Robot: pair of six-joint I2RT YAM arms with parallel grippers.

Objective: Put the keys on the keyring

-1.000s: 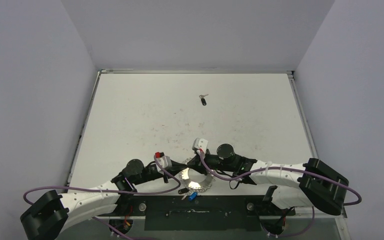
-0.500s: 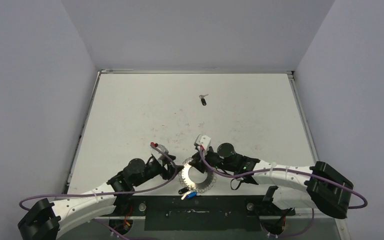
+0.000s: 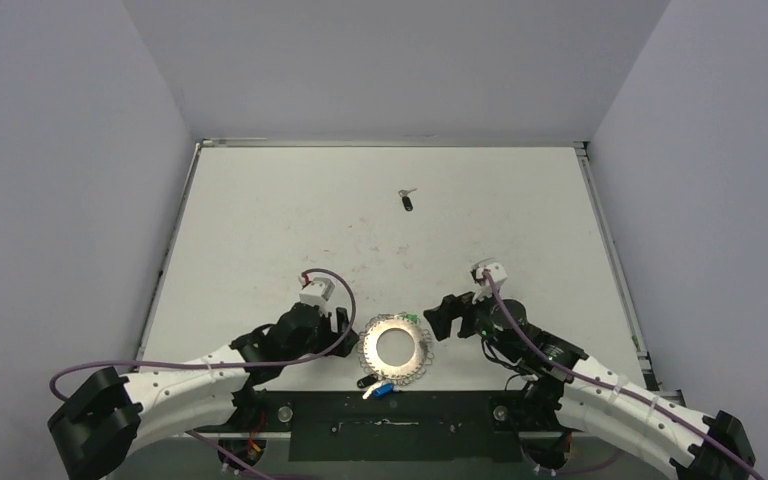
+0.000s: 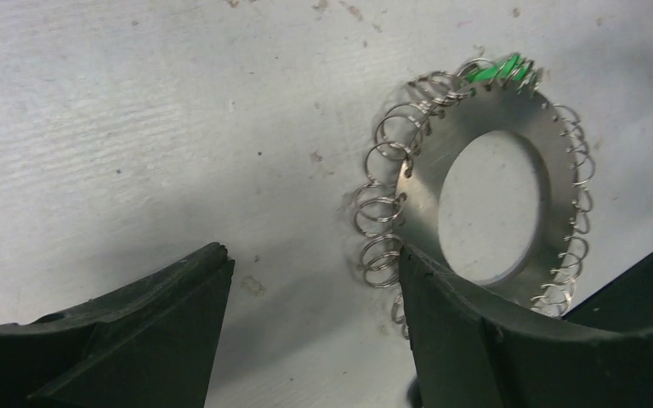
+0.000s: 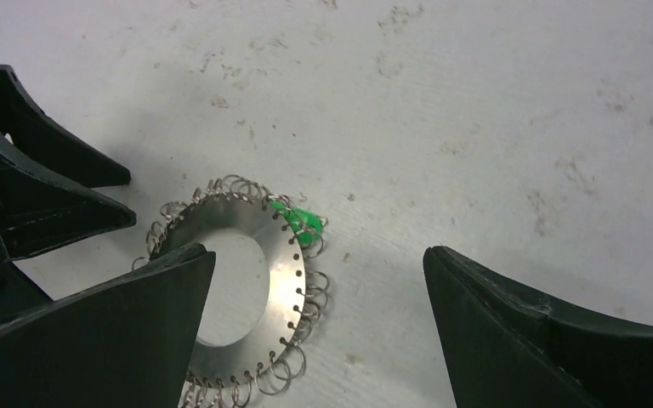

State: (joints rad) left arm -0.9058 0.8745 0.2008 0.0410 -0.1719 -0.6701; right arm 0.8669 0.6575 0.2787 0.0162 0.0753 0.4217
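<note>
The keyring [image 3: 396, 348], a silvery disc with a hollow centre and a rim of small wire loops, lies flat on the table near the front edge. One black-headed key [image 3: 406, 201] lies alone far back in the middle. Another dark key [image 3: 367, 381] rests at the ring's near rim; whether it hangs on a loop I cannot tell. My left gripper [image 3: 346, 324] stands open just left of the ring [image 4: 476, 110], its right finger [image 4: 451, 314] over the rim. My right gripper [image 3: 444, 318] is open to the ring's right [image 5: 282, 255], holding nothing.
A blue-headed key [image 3: 384, 390] lies at the ring's near rim and a green-headed one [image 3: 412, 320] at its far rim [image 5: 304, 219]. The table's front edge [image 3: 400, 405] is right in front of the ring. The left gripper's fingers [image 5: 51, 191] show in the right wrist view.
Both grippers opened and let go of the keyring, which now lies flat on the table. The right arm drew back to the right; the left gripper shifted slightly left.
</note>
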